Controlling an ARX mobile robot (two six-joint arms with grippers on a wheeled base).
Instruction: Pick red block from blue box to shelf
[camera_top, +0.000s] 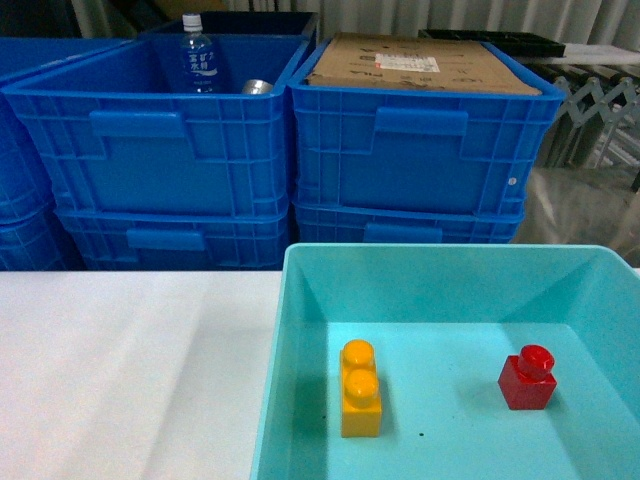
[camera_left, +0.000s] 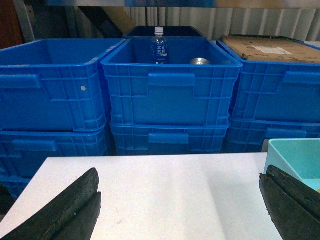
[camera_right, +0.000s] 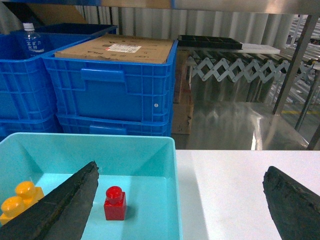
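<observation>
The red block (camera_top: 527, 380) stands upright, stud up, on the floor of the blue box (camera_top: 400, 290), towards its right side. The right wrist view shows the red block (camera_right: 115, 204) inside the blue box (camera_right: 142, 160), just right of my right gripper's left fingertip. My right gripper (camera_right: 181, 200) is open and holds nothing, held well above the table. My left gripper (camera_left: 180, 200) is open over bare white table, with a corner of the blue box (camera_left: 295, 157) at its right. Steel uprights and rails of the shelf (camera_right: 295, 60) show far right. Neither gripper appears in the head view.
An orange-yellow two-stud brick (camera_top: 360, 388) lies left of the red block in the tub. Stacked dark blue crates (camera_top: 180, 150) stand behind the white table (camera_top: 130, 370); one holds a water bottle (camera_top: 197, 55), another cardboard (camera_top: 420, 65). A grey scissor conveyor (camera_right: 230, 70) stands back right.
</observation>
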